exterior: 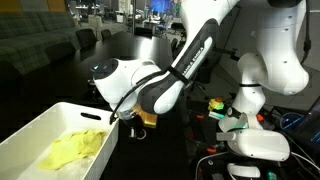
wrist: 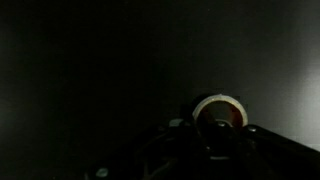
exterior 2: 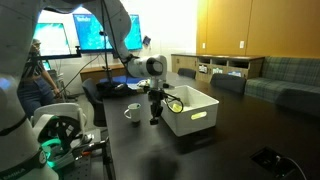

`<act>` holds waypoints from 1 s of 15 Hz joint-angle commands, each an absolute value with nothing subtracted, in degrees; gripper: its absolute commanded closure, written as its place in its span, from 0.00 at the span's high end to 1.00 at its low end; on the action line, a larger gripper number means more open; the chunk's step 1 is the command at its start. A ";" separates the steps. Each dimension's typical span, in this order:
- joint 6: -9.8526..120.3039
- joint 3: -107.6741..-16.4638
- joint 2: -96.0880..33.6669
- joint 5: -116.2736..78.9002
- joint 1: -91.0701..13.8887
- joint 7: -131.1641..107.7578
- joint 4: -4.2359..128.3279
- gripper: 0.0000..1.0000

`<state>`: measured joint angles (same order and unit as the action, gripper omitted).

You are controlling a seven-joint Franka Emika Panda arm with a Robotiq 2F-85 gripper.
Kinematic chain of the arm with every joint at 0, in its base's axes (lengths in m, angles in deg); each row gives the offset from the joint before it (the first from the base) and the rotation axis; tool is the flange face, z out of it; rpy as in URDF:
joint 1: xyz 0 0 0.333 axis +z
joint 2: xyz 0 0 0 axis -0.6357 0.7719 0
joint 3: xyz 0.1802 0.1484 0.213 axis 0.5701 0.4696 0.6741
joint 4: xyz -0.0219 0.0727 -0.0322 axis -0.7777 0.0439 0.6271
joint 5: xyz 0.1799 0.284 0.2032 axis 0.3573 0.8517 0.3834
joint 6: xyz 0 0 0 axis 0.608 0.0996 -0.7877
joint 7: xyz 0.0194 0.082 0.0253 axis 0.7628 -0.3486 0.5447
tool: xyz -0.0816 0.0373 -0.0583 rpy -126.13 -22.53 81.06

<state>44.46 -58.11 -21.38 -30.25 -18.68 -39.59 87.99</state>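
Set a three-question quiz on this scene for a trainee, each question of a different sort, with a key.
1. True or false: the yellow cloth lies inside the white bin.
2. Pick one: the white mug stands (A) inside the bin, (B) on the dark table outside the bin, (C) on the sofa.
3. Fill in: the end effector is ____ (open or shut).

Key: 1 true; 2 B; 3 shut.
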 commanded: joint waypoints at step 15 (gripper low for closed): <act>30.70 -48.18 -18.85 -36.42 -12.91 -29.94 75.91 0.12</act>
<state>33.19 -49.54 -20.34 -36.23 -13.59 -33.51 79.23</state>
